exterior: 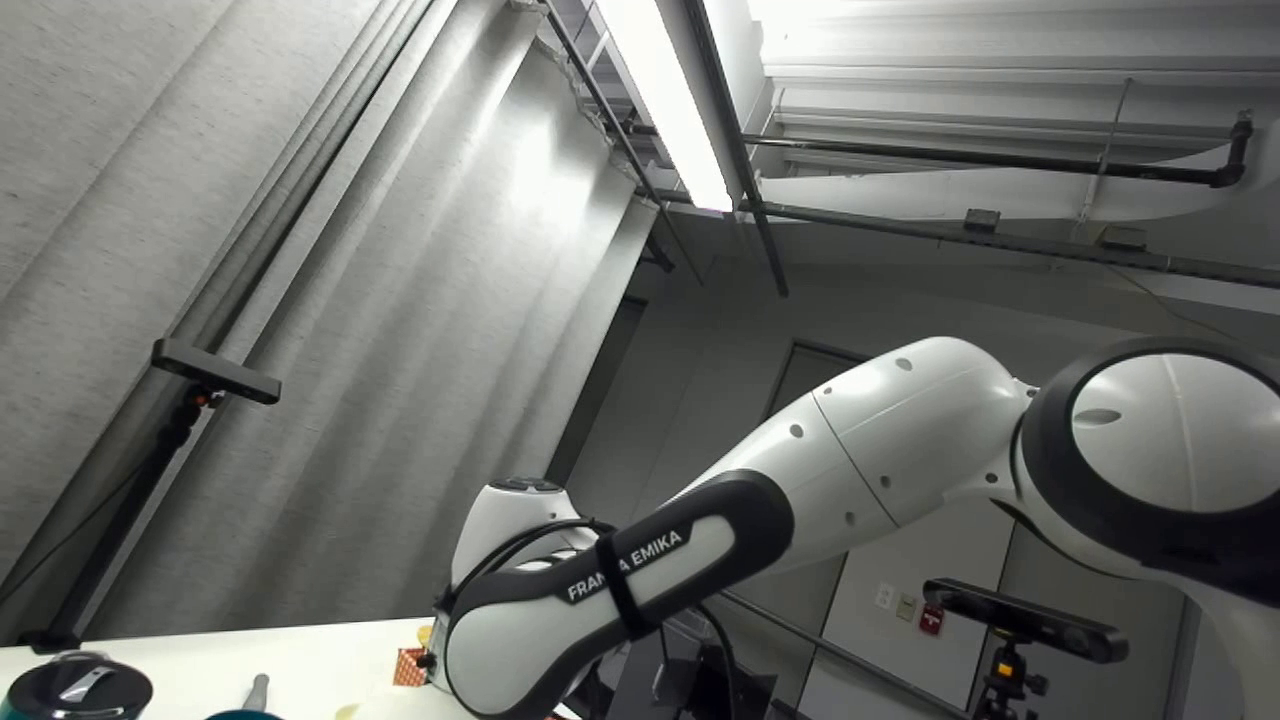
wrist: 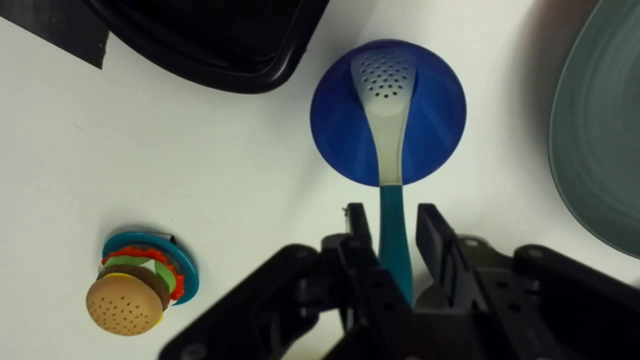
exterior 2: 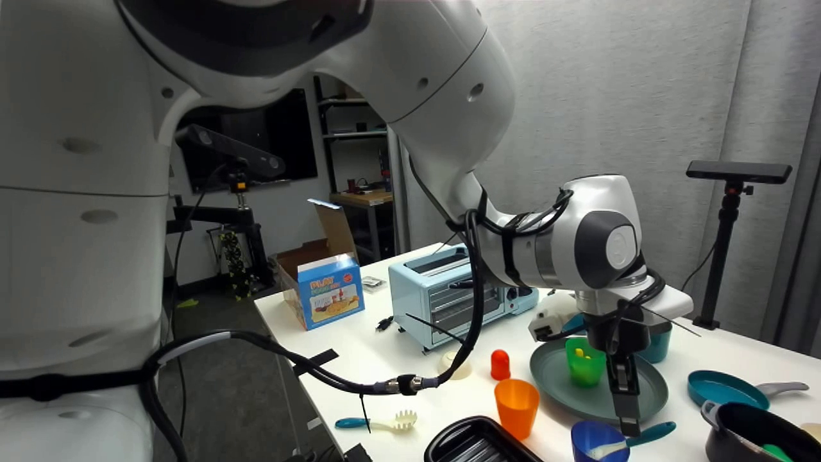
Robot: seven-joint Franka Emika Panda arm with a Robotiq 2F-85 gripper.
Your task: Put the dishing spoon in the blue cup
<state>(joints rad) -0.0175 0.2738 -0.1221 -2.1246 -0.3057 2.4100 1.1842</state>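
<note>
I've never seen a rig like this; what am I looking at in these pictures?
The machine is a white Franka arm with a black gripper. Two pictures are taken from outside it; the last looks down from its wrist. The white table bears, among others, a toaster oven, a toy burger, a grey-green plate and an orange cup. Seen from above, the dishing spoon has its perforated head inside the rim of the blue cup; its handle shows between open jaws, gaps either side, so nothing seems held.

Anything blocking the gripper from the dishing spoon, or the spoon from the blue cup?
Nothing visible. In the wrist view, the open gripper appears to straddle the dishing spoon, whose perforated head already lies inside the blue cup.
</note>
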